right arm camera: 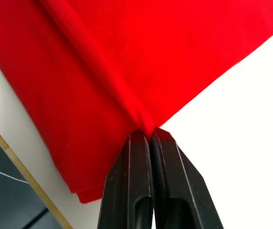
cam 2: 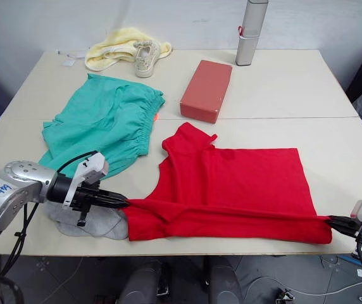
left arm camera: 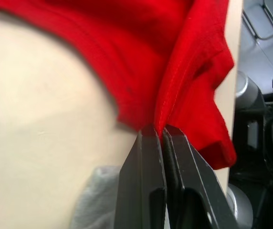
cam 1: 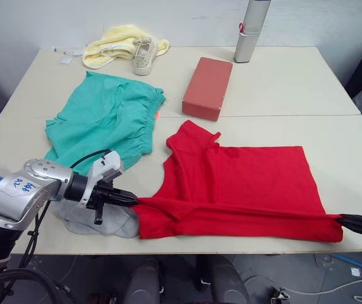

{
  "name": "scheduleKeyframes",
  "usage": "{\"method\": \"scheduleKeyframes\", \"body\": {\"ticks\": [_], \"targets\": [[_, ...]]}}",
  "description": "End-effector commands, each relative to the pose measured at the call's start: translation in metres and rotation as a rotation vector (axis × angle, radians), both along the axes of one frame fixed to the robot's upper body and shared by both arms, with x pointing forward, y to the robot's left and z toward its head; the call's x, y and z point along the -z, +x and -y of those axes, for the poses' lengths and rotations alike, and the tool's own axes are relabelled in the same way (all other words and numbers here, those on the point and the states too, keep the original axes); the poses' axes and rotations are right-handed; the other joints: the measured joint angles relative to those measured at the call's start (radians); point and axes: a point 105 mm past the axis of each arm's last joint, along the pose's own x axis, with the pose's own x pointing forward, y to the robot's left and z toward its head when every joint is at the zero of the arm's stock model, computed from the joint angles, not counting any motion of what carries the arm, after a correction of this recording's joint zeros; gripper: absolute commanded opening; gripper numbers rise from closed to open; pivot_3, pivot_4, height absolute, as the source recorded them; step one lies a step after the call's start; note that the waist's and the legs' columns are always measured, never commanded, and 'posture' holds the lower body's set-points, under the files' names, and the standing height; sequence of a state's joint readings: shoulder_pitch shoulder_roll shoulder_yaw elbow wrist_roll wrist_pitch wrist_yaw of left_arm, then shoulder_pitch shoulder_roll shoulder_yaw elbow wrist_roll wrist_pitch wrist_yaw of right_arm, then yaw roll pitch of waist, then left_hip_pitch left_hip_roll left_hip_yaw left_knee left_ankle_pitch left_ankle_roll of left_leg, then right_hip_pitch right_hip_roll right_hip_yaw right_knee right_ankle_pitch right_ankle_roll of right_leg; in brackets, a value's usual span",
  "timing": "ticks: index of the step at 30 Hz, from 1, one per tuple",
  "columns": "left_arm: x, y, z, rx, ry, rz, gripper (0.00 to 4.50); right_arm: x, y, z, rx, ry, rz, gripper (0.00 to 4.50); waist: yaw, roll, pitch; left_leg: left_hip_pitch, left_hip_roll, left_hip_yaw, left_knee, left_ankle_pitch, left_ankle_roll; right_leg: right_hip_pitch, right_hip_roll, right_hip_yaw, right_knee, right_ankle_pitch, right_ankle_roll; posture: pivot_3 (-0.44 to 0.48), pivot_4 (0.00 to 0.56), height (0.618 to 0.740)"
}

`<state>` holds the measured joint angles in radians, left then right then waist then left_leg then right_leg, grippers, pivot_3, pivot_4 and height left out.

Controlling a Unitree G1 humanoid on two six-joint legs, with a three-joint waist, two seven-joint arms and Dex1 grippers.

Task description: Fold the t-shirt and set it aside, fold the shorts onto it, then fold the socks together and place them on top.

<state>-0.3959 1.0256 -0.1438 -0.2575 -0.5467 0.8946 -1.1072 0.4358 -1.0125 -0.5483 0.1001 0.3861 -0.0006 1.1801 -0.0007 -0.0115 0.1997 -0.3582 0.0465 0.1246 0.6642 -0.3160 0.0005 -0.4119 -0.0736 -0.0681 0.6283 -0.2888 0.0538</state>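
T-shirt [cam 1: 244, 183]: raised fold back from the near edge pinched at its two ends by my left gripper [cam 1: 133, 201] and right gripper [cam 1: 342, 220]; socks [cam 1: 102, 220] partly hidden beneath.

Table [cam 1: 276, 82]: pale beige top, made of two sections, with a seam running left to right across the middle.

Box [cam 1: 207, 88]: rigid, brick-red, rectangular, lying flat on the far section near the centre, its near end just short of the seam.

Towel [cam 1: 114, 43]: pale yellow, crumpled, at the far left of the table.

Sneaker [cam 1: 145, 55]: beige, touching the towel on its right side, toe pointing toward the near edge.

Cylinder [cam 1: 250, 30]: grey, upright, at the far edge, right of the box, with a small red tab on its side.

Small white items [cam 1: 67, 56]: left of the towel; identity cannot be determined.
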Motion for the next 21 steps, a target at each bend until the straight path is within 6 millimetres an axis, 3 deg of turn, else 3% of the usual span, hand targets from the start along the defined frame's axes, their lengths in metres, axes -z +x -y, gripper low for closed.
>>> {"method": "scheduleKeyframes", "body": {"ticks": [1, 5, 9, 10, 14, 19, 21], "targets": [[-0.001, 0.004, -0.001, -0.004, 0.009, 0.036, 1.30, -0.009, 0.001, 0.000, 0.025, 0.023, 0.043, 0.69, 0.000, 0.000, 0.000, 0.000, 0.000, 0.000, 0.000, 0.000, 0.000, 0.000, 0.000, 0.000, 0.000, 0.000, 0.000, 0.000, 0.150, 0.740], [-0.001, 0.016, -0.008, -0.068, 0.004, 0.125, 2.49, -0.019, 0.006, 0.004, 0.046, -0.003, 0.128, 2.00, 0.000, 0.000, 0.000, 0.000, 0.000, 0.000, 0.000, 0.000, 0.000, 0.000, 0.000, 0.000, 0.000, 0.000, 0.000, 0.000, 0.150, 0.740], [-0.024, 0.019, -0.004, -0.033, -0.144, 0.271, 3.74, -0.050, 0.012, 0.008, 0.081, -0.007, 0.313, 3.37, -0.003, 0.000, 0.000, 0.000, 0.000, 0.001, 0.000, 0.000, 0.000, 0.000, 0.000, 0.001, 0.001, 0.000, 0.000, 0.000, 0.150, 0.740], [-0.027, 0.015, -0.002, -0.002, -0.172, 0.282, 4.03, -0.055, 0.011, 0.007, 0.087, 0.018, 0.331, 3.38, -0.002, 0.000, 0.000, 0.000, 0.001, 0.001, 0.000, 0.000, 0.000, -0.001, 0.000, 0.001, 0.001, 0.000, 0.000, 0.000, 0.150, 0.740], [-0.029, -0.012, 0.013, 0.131, -0.249, 0.250, 4.03, -0.063, 0.000, -0.003, 0.072, 0.080, 0.311, 3.38, -0.001, 0.000, 0.000, 0.000, 0.001, 0.001, 0.000, 0.000, 0.000, 0.000, 0.000, 0.001, 0.000, 0.000, 0.000, 0.000, 0.150, 0.740], [-0.024, -0.021, 0.032, 0.208, -0.269, 0.251, 4.03, -0.060, -0.012, -0.011, 0.027, 0.090, 0.272, 3.38, 0.006, 0.000, -0.001, 0.000, -0.001, 0.000, 0.000, 0.000, 0.001, 0.001, -0.002, 0.001, 0.000, 0.001, 0.002, 0.000, 0.150, 0.740], [-0.020, -0.022, 0.043, 0.260, -0.261, 0.291, 4.38, -0.058, -0.018, -0.024, -0.030, 0.123, 0.225, 3.55, 0.004, 0.000, -0.001, 0.001, -0.001, 0.000, 0.000, 0.000, 0.002, 0.001, -0.002, 0.001, 0.000, 0.001, 0.002, 0.000, 0.150, 0.740]]}}
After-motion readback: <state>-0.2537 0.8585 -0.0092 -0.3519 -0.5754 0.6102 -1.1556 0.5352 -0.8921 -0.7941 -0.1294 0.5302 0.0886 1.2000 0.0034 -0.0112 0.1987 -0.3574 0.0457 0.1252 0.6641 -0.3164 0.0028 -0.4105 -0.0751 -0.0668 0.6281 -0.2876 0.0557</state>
